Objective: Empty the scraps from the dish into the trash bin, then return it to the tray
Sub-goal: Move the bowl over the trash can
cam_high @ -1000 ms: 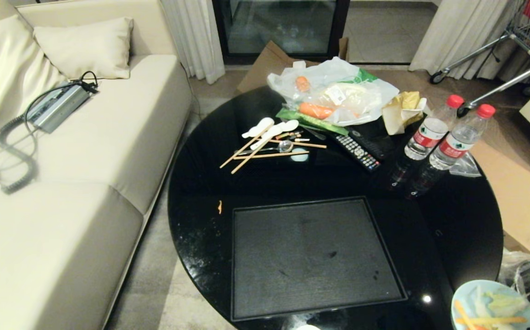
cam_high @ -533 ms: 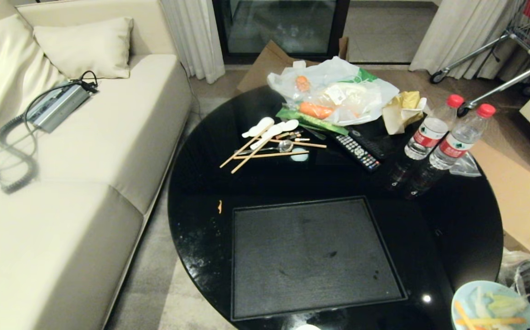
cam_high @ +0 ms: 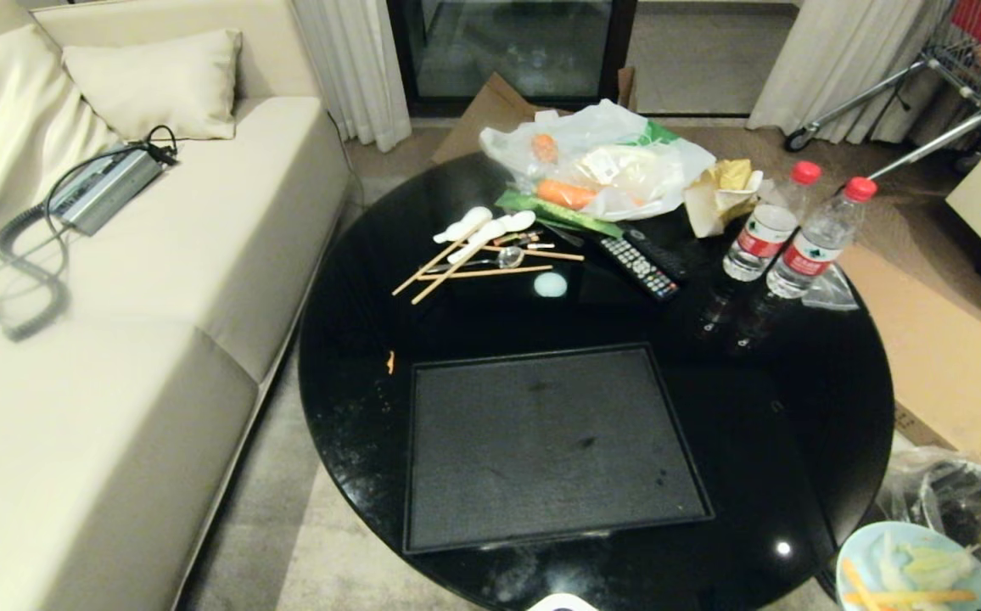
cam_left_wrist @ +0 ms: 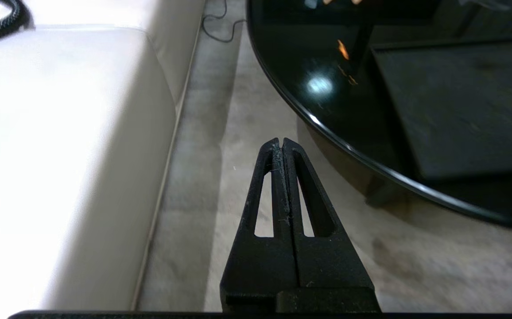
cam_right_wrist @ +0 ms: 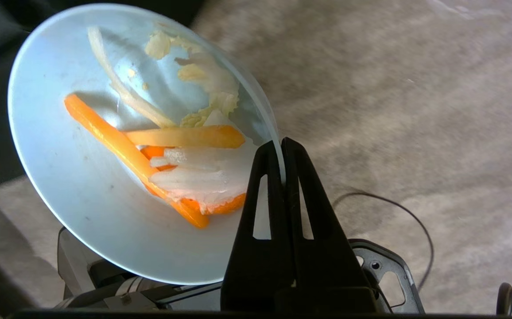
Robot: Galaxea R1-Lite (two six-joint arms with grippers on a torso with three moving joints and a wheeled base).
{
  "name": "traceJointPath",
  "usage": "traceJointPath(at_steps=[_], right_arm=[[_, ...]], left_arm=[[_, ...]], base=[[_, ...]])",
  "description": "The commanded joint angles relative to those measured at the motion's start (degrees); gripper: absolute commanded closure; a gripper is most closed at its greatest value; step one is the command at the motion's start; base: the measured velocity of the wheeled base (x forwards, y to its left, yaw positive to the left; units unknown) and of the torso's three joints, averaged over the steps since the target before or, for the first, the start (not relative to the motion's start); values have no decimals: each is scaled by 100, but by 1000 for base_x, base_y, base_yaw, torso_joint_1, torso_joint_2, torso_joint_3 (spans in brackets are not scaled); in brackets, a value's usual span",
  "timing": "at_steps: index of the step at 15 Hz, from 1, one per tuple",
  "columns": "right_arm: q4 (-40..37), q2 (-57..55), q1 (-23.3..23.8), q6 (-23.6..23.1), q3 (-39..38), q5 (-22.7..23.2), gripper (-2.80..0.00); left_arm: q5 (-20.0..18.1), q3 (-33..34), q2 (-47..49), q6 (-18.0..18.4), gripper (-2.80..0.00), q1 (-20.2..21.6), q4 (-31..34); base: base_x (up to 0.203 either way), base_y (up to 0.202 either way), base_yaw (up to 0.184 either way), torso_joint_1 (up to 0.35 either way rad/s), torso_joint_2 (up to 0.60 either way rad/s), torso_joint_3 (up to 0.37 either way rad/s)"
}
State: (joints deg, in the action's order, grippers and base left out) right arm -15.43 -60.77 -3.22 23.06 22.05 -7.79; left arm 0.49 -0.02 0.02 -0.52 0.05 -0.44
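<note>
Now the right gripper (cam_right_wrist: pixel 281 144) is clamped on the dish (cam_right_wrist: pixel 105 186) rim, scraps (cam_right_wrist: pixel 167 146) inside, off the round black table (cam_high: pixel 796 407) beside the trash bin (cam_high: pixel 966 501); tray (cam_high: pixel 541 441) bare; left gripper (cam_left_wrist: pixel 281 142) pinched empty over carpet (cam_left_wrist: pixel 203 186) by the sofa (cam_high: pixel 117 339).

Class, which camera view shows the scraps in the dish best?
The right wrist view: the scraps fill the frame, orange strips and pale peelings lying in the dish. The head view shows them only small in a corner. The left wrist view shows none of them.
</note>
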Motion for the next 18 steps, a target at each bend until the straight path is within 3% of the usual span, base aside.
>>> traceJointPath(at_steps=[1,5,18], right_arm=[[-4,-5,-3,14,1,-3,0],[-4,-4,-3,14,1,-3,0],[5,-2,-3,14,-131,-3,0]], left_arm=[[4,2,-2,-9,0,-5,0],[4,2,-2,-1,0,-5,0],[-5,2,-2,-9,0,-5,0]], base=[[-196,-193,-1,-4,1,7],[-113,-129,-4,-3,4,4],[0,0,0,0,0,0]])
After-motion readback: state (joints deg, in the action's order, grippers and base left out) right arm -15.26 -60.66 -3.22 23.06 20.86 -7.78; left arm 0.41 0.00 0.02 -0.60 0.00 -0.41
